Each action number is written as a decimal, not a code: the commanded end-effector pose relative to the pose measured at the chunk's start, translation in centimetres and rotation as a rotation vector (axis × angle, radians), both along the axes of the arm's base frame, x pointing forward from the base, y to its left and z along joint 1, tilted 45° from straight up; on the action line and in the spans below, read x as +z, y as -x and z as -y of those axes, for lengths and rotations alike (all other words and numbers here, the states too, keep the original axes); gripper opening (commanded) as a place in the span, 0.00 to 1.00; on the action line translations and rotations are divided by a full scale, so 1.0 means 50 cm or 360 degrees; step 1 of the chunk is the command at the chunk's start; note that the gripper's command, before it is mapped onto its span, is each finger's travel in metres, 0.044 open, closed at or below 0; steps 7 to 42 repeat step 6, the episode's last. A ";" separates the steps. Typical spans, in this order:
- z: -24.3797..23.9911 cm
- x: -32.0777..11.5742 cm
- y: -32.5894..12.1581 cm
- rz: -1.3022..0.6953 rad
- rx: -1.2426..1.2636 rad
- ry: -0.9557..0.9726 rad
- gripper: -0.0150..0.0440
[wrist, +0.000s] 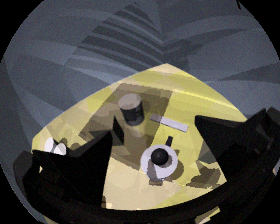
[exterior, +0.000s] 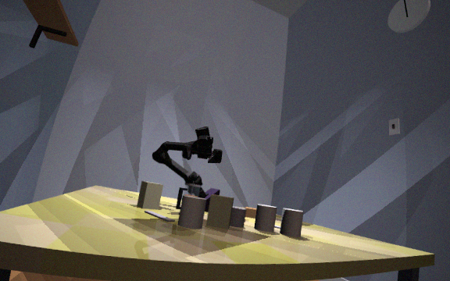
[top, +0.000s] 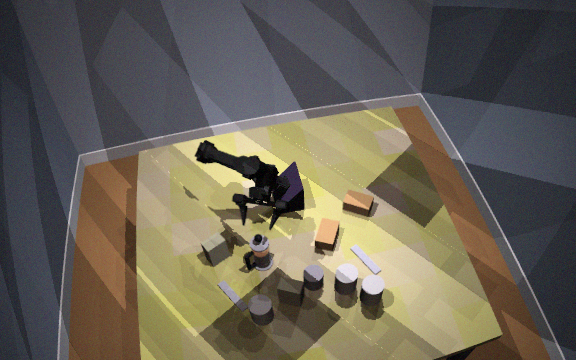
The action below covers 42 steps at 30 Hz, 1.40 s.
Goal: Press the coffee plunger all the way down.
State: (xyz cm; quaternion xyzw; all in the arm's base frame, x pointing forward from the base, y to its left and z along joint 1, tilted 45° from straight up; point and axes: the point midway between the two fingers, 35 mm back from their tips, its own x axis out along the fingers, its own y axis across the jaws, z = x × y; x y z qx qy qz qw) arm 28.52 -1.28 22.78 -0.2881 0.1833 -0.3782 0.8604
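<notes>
Worktop (top: 418, 310) yellow-olive patchwork; end effector (top: 257, 218) black; coffee press (top: 259, 253) grey, orange band, black knob; cylinders (top: 346, 278) grey.

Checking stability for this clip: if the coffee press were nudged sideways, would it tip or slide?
The coffee press is tall on a narrow base, so it would probably tip before sliding. Its side handle may make it swivel. The open claw hangs above, apart from it.

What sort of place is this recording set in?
Probably a plain indoor room set up as a tabletop manipulation workspace. A yellow-patterned table carries a small coffee press among grey cylinders and blocks, with a black arm whose open gripper hangs above. A wall clock and a wall socket suggest a room.
</notes>
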 end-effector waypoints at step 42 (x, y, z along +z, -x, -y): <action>-0.005 0.012 0.007 0.0006 -0.0015 0.0010 1.00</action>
